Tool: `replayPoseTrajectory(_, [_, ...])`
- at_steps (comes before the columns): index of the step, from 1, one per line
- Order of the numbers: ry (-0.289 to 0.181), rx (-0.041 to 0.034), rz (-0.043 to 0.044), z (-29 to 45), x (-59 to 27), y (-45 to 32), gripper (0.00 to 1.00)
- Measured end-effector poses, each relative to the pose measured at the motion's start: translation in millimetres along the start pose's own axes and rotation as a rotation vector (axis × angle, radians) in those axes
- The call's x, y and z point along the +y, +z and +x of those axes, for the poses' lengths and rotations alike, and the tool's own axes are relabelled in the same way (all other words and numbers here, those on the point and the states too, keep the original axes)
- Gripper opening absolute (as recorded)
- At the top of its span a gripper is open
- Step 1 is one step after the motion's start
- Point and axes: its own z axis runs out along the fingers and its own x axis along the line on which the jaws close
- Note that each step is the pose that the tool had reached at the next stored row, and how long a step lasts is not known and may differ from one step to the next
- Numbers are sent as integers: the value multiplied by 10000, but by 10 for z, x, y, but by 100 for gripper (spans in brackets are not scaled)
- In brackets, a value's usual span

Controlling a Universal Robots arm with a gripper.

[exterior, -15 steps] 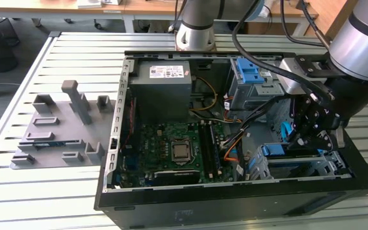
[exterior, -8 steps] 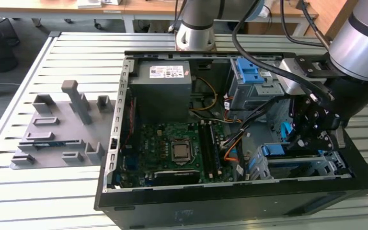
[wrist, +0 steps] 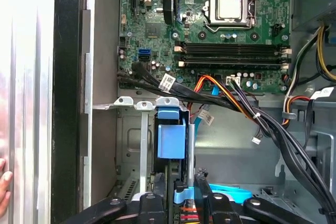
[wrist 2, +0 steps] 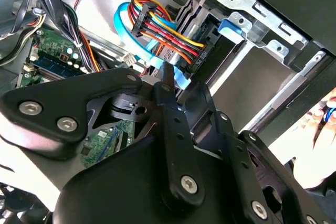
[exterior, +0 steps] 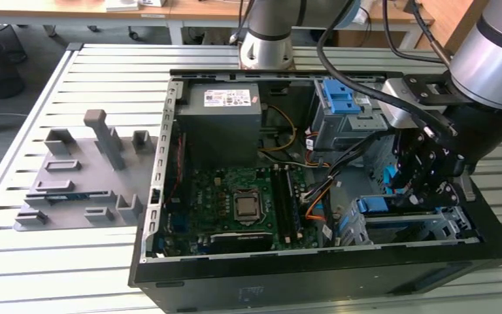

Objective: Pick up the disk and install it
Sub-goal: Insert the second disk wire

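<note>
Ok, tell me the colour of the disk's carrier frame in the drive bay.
Blue, clearest in the first wrist view, on the disk.

Disk [wrist: 171, 141] half hidden in bay

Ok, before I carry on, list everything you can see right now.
table: one, silver slatted metal, under everything
computer case: one, black, open, on the table
fixture tray: one, grey, on the table, to the exterior view's left of the case
power supply: one, grey with a white sticker, inside the case
motherboard: one, green, on the case floor
cage: one, grey with a blue latch, inside the case
cables: a bundle, orange, red, yellow, black and blue, near the drive bay
disk: one, blue carrier frame showing, edge-on in the drive bay
hand: one, a person's, outside the case wall
arm: one, silver and black
gripper: one, black, down in the case at the drive bay
</note>
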Motion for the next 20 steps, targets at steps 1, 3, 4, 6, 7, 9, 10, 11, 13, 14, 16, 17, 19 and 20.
replayPoseTrajectory(1, [0, 0, 0, 0, 0, -6, 36])
replayPoseTrajectory(3, [0, -4, 0, 0, 0, -22, 36])
replayPoseTrajectory(4, [0, -3, 0, 1, 0, -31, 36])
replayPoseTrajectory(6, [0, -4, 0, 1, 0, -49, 36])
replayPoseTrajectory(7, [0, -4, 0, 2, 0, -60, 36])
replayPoseTrajectory(9, [0, -4, 0, 2, 0, -82, 36])
replayPoseTrajectory(10, [-1, -4, 0, 2, 0, -93, 36])
replayPoseTrajectory(11, [0, -4, 0, 3, 0, -103, 36])
replayPoseTrajectory(13, [0, -4, 0, 4, 0, -128, 36])
replayPoseTrajectory(14, [0, -4, 0, 4, 0, -145, 36])
replayPoseTrajectory(16, [-1, -4, 0, 5, 0, -171, 36])
replayPoseTrajectory(17, [0, -5, 0, 5, 0, -175, 36])
replayPoseTrajectory(19, [0, -8, 0, 5, 0, -175, 35])
replayPoseTrajectory(20, [0, -6, 0, 5, 0, -176, 29])
